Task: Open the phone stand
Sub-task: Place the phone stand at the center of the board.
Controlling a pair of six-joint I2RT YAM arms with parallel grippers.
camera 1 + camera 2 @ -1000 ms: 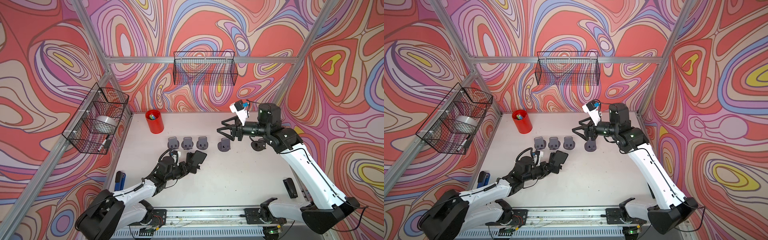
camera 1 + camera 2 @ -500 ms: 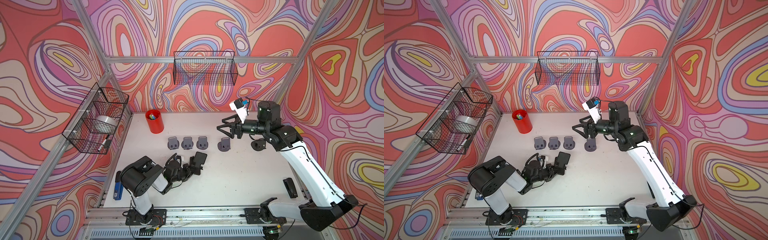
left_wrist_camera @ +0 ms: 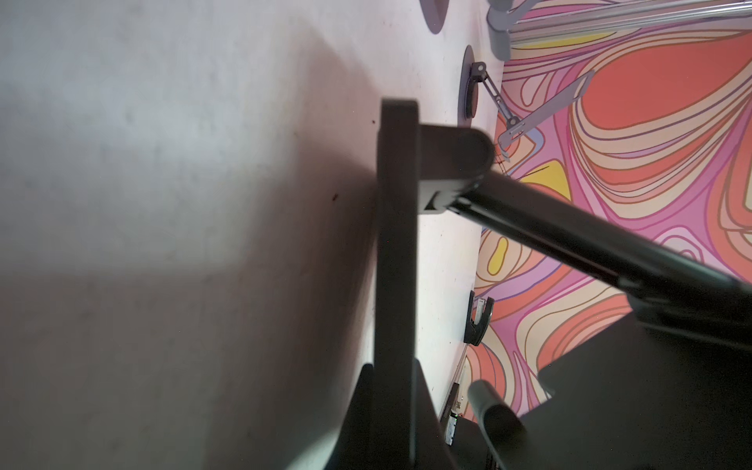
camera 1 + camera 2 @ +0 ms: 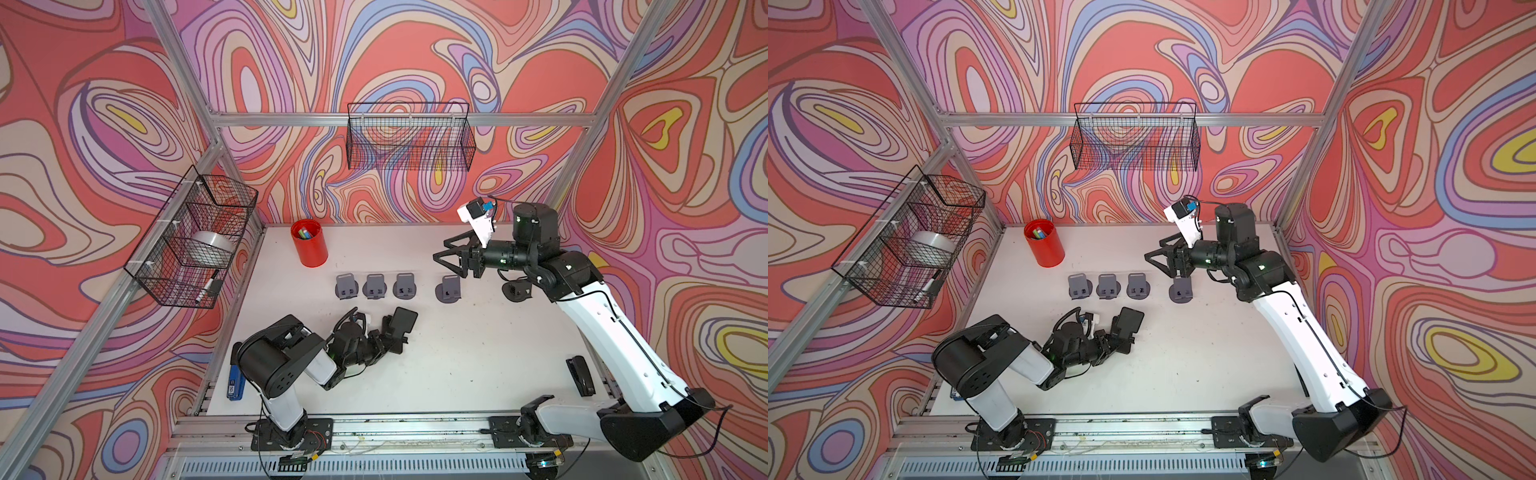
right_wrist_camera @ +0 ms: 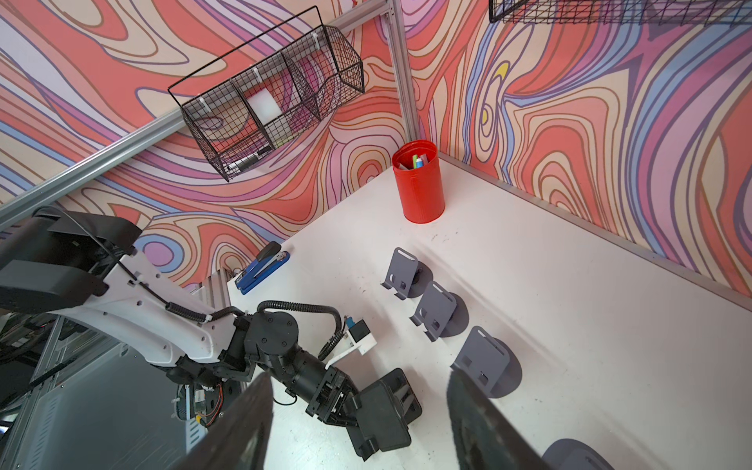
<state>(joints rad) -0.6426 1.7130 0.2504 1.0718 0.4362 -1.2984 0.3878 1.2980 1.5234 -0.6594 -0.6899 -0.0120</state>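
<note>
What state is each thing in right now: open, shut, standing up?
left gripper, shut on the black phone stand
black phone stand, gripped, plates hinged apart
right gripper, open, empty
grey stands, four, unfolded, upright in a row
red cup, upright, pens inside
blue stapler, closed

- Phone stand (image 4: 402, 322): in the left tool (image 4: 388, 334).
- Behind that tool, three stands (image 4: 376, 286) line up on the bench (image 4: 478, 353).
- Fourth stand (image 4: 449, 287): below the right tool (image 4: 442, 251).
- Cup (image 4: 309, 249): farther behind the left tool, leftward.
</note>
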